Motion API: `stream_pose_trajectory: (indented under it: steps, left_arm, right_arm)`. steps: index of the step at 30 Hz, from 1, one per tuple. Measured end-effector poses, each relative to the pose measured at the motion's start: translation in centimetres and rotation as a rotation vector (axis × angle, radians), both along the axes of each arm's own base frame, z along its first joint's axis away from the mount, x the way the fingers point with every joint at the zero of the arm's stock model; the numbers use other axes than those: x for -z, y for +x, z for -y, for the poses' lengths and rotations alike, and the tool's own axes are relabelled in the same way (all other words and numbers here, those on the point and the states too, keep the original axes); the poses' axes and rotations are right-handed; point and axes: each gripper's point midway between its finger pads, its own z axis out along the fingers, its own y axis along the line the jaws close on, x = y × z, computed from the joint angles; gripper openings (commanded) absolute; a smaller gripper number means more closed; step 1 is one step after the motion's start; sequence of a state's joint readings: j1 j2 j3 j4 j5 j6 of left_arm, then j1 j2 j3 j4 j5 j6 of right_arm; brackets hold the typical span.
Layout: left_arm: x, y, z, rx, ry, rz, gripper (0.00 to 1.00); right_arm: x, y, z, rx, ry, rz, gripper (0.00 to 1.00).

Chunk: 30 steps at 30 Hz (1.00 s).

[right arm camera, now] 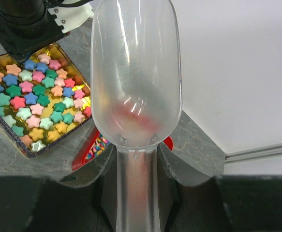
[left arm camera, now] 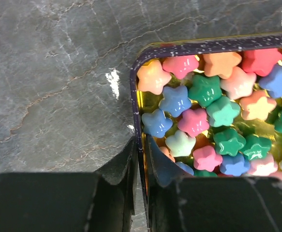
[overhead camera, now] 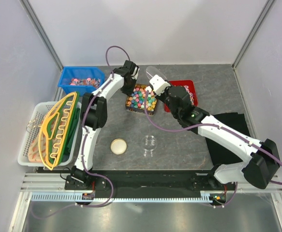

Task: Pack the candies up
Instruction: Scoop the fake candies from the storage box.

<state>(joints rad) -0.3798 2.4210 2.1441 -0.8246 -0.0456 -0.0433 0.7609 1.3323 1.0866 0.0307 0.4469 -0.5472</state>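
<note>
The candies [left arm camera: 199, 121] are star-shaped sweets in pink, blue, green and orange, filling a dark tin [left arm camera: 203, 46] with a gold inside. My left gripper [left arm camera: 141, 145] is shut on the tin's left wall, one finger outside and one inside among the sweets. From above, the tin [overhead camera: 141, 110] with its candies [overhead camera: 141, 98] sits mid-table at the back, and the left gripper [overhead camera: 131, 83] is at its far left corner. My right gripper [right arm camera: 136, 154] is shut on the handle of an empty clear scoop [right arm camera: 136, 72], held just right of the tin [right arm camera: 10, 133]. The scoop [overhead camera: 155, 75] points away from the arms.
A red bin [overhead camera: 186, 87] of wrapped sweets lies under the right gripper [overhead camera: 162, 89]. A blue bin [overhead camera: 80, 79] stands at the back left. A white basket [overhead camera: 32, 145] holds yellow and green items. A round lid [overhead camera: 118, 146] and a clear jar [overhead camera: 149, 143] sit near the front. Black cloth [overhead camera: 228, 140] lies on the right.
</note>
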Motion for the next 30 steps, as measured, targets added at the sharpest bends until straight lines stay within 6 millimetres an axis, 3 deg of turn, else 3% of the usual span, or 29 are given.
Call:
stream_pose_trajectory:
  steps: [3, 11, 14, 15, 22, 30]
  left_arm:
    - [0.2, 0.0, -0.1, -0.001, 0.015, 0.001, 0.23]
    - [0.9, -0.1, -0.1, 0.005, 0.036, -0.004, 0.29]
    - [0.9, -0.1, 0.0, 0.008, 0.031, -0.004, 0.15]
    - [0.9, -0.1, 0.1, 0.011, 0.028, -0.004, 0.02]
    - [1.0, 0.2, 0.3, 0.048, 0.023, 0.007, 0.02]
    - [0.8, 0.1, 0.2, 0.095, 0.028, 0.045, 0.02]
  right_arm:
    - [0.0, 0.0, 0.0, 0.000, 0.001, 0.001, 0.00]
    - [0.4, 0.0, 0.0, 0.000, -0.003, -0.003, 0.00]
    - [0.4, 0.0, 0.0, -0.001, -0.005, -0.003, 0.00]
    - [0.4, 0.0, 0.0, -0.001, -0.006, -0.003, 0.00]
    - [0.9, -0.1, 0.0, -0.015, -0.042, -0.012, 0.00]
    - [3.7, 0.3, -0.3, -0.046, -0.204, -0.092, 0.00]
